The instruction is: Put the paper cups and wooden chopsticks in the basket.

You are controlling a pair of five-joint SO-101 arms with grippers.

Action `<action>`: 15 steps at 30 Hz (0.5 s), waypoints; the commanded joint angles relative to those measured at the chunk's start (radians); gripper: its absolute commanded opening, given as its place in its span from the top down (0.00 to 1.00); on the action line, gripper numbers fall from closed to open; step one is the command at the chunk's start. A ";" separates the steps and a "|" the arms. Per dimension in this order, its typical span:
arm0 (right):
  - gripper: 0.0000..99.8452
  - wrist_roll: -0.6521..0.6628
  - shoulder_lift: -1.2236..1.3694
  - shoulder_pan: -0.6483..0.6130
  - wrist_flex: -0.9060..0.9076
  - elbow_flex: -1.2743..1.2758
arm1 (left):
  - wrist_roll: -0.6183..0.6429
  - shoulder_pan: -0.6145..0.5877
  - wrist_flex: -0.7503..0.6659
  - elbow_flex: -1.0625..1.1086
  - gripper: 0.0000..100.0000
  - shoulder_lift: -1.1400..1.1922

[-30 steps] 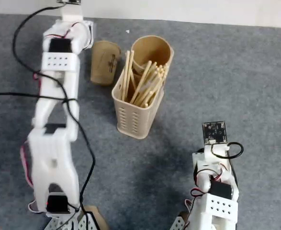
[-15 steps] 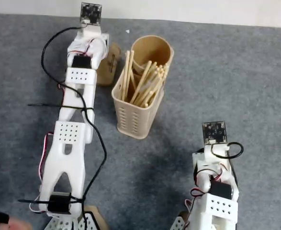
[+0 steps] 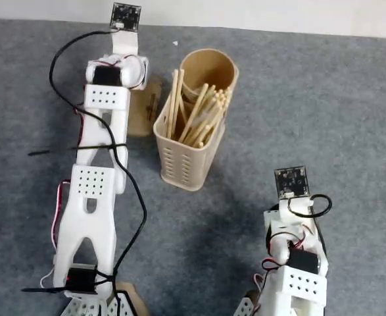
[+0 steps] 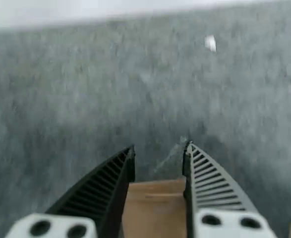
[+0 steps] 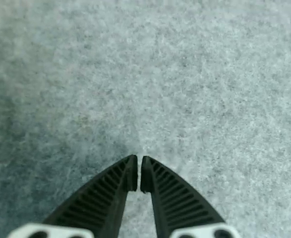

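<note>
Paper cup (image 4: 155, 208) lies between the left gripper's (image 4: 158, 148) parted fingers, on the grey carpet (image 3: 311, 99) just beside the basket (image 3: 183, 164), which holds chopsticks (image 3: 199, 115) and another cup (image 3: 209, 69). The right gripper's (image 5: 138, 161) fingers are together over carpet.

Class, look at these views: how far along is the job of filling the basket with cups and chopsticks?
Done: the wooden chopsticks and first paper cup stand in the basket. In hand: the open left pincer straddles the second paper cup, lying beside the basket. Left: grip it and drop it in. The right pincer is shut.
</note>
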 commanded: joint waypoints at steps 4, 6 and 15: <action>0.97 0.011 -0.013 -0.012 -0.018 0.059 | 0.002 0.008 0.282 -0.096 0.83 -0.124; 0.97 0.011 -0.013 -0.012 -0.018 0.059 | 0.000 0.013 0.376 -0.096 0.82 -0.174; 0.97 0.011 -0.013 -0.010 -0.019 0.059 | 0.000 -0.061 0.451 -0.025 0.83 -0.432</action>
